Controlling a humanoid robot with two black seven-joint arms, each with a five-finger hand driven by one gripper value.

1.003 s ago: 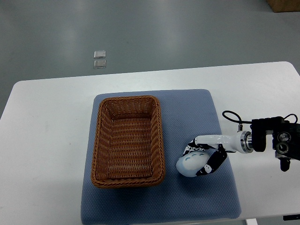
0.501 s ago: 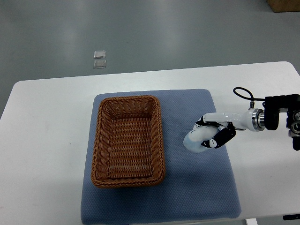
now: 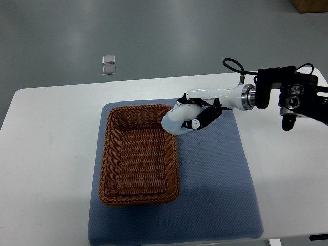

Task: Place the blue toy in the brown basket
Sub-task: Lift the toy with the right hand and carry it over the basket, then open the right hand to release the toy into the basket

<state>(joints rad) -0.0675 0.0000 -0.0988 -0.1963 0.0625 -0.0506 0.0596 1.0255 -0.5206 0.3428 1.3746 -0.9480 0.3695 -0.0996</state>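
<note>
Blue toy held over the basket's right rim

We saw the brown basket [image 3: 139, 154] holding nothing, on the blue mat [image 3: 215, 195] below and left of the fingers [image 3: 201, 119]. The right hand [image 3: 197, 110] curled those fingers around the blue toy [image 3: 174, 122], hiding its right end; it seemed to point lengthwise down-left.

You're looking at a lab: bare white surface [image 3: 51, 133], blue mat [image 3: 215, 195], smooth grey floor [image 3: 154, 36] at 12 o'clock.
</note>
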